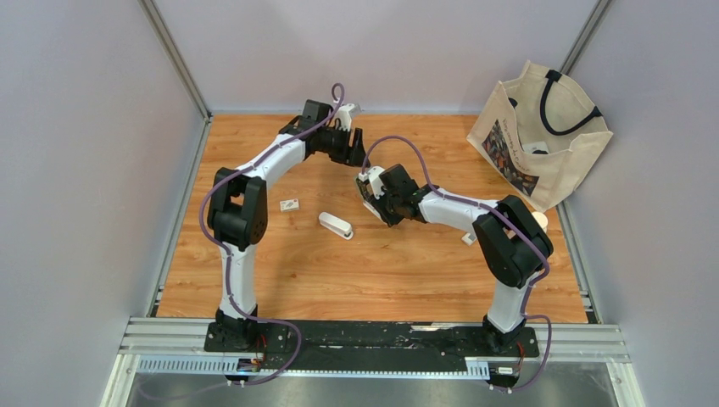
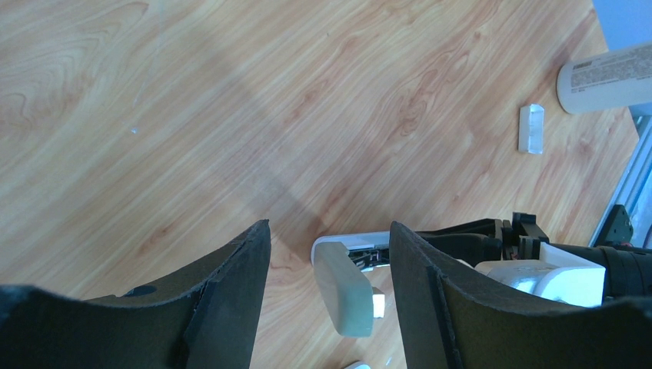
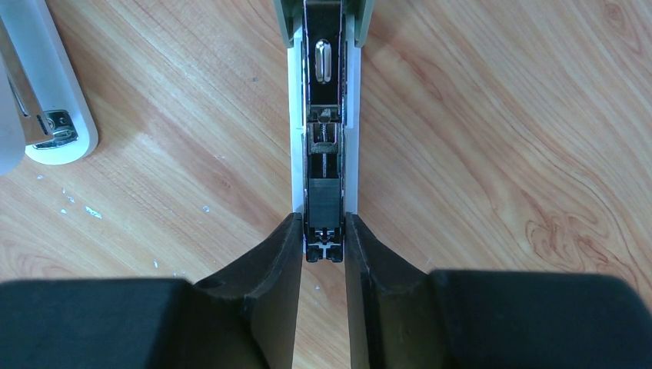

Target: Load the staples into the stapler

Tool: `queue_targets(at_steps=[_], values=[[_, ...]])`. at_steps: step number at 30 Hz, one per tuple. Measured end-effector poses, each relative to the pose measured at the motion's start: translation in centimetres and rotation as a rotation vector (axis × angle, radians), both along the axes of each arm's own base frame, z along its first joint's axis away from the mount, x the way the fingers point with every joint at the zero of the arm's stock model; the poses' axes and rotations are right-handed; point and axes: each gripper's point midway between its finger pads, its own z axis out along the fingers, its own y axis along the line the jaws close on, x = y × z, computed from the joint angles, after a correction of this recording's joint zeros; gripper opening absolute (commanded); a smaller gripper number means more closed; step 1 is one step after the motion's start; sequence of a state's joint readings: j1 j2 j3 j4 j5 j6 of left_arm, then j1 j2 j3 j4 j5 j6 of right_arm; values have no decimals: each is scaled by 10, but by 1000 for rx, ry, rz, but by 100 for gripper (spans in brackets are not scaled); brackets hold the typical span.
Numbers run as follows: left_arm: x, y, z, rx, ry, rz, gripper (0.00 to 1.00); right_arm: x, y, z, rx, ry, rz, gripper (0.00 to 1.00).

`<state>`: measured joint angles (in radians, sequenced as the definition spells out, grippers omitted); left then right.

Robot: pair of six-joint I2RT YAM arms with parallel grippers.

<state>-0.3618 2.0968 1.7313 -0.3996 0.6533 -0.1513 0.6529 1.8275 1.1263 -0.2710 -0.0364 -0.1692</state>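
Observation:
My right gripper [image 3: 323, 223] is shut on the near end of a white stapler [image 3: 354, 92]. The stapler's lid is swung open and its metal channel faces up. A short dark-grey strip, the staples [image 3: 324, 196], lies in the channel just ahead of my fingertips. In the left wrist view the stapler's raised pale lid [image 2: 346, 288] stands between the fingers of my open left gripper [image 2: 329, 231], and neither finger touches it. In the top view both grippers meet over the table's back middle, left [image 1: 354, 146] and right [image 1: 371, 190].
A second white stapler [image 1: 336, 225] lies on the wood table [image 1: 280, 280], also in the right wrist view [image 3: 42, 100]. A small box [image 1: 290, 203] sits left of it. A tote bag [image 1: 543, 136], a white bottle [image 2: 607, 77] and a small clear piece [image 2: 531, 128] are at the right.

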Motion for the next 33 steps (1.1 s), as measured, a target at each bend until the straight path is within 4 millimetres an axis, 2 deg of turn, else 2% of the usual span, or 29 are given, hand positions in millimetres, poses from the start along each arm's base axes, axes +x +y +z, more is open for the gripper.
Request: queue_targets(at_steps=[10, 20, 33], values=[[-17, -13, -13, 3, 46, -22, 66, 0, -1, 0, 1, 1, -5, 29], [-47, -22, -46, 0, 193, 9, 66, 0, -1, 0, 2, 2, -8, 29], [-46, -27, -39, -69, 217, 78, 66, 1, -1, 0, 6, 7, -18, 28]])
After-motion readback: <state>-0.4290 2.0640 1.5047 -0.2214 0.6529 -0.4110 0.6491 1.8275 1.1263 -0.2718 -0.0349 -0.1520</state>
